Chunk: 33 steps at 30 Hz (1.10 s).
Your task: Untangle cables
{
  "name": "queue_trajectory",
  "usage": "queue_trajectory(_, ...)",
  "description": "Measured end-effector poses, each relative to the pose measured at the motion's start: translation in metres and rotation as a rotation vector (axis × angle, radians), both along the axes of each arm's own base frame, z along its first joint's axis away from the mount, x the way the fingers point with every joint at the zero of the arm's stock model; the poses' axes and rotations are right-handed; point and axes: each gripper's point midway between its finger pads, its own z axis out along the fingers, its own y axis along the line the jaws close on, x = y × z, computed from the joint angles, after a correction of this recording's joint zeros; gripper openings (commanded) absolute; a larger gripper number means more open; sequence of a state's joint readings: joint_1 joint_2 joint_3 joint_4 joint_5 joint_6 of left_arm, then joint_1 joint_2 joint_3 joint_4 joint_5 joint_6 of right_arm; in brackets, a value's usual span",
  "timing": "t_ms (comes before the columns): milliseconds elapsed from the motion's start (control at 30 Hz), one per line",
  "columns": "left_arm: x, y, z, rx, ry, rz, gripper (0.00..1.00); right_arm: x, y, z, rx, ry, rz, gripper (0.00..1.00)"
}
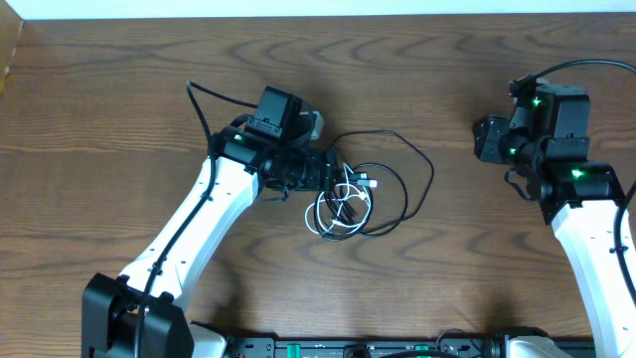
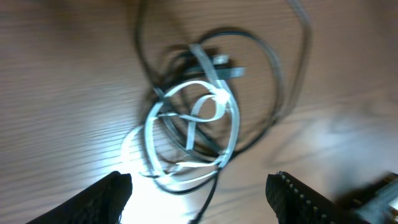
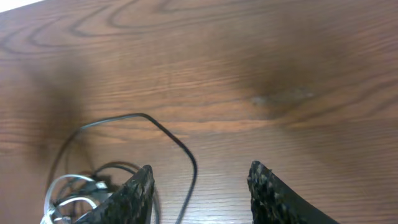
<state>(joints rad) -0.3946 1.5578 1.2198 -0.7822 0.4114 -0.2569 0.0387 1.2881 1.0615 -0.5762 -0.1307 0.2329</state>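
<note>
Here, the wooden table (image 1: 99, 89) fills the overhead view. The left gripper (image 1: 326, 171) sits at the left edge of the cables (image 1: 363, 194), its fingers spread wide with nothing between them. It does not touch the cables. The right gripper (image 1: 489, 139) hangs well apart to the right, its fingers likewise spread and empty. Within the tangle, the white cord (image 2: 219, 98) loops among the black cords (image 3: 143, 114).

Open table (image 1: 467, 249) lies right of the cables (image 1: 350, 207); the left tool (image 1: 333, 174), spread, blocks their left side.
</note>
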Motion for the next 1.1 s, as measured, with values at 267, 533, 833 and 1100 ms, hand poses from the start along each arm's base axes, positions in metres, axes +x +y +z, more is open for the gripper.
queue_trajectory(267, 0.007, 0.014, -0.013, 0.087, -0.030, 0.033, 0.74, -0.018, 0.045, -0.017, 0.076, 0.098, 0.148, 0.49)
queue_trajectory(533, 0.022, -0.017, -0.042, 0.029, -0.021, -0.025, 0.74, -0.023, 0.050, -0.025, 0.085, 0.140, 0.166, 0.51)
queue_trajectory(833, 0.001, -0.057, -0.098, 0.051, 0.073, -0.156, 0.11, -0.024, 0.050, -0.027, 0.087, 0.148, 0.167, 0.52)
queue_trajectory(1100, 0.014, -0.055, -0.079, 0.055, -0.010, -0.145, 0.08, -0.025, 0.049, -0.028, 0.079, 0.153, 0.162, 0.54)
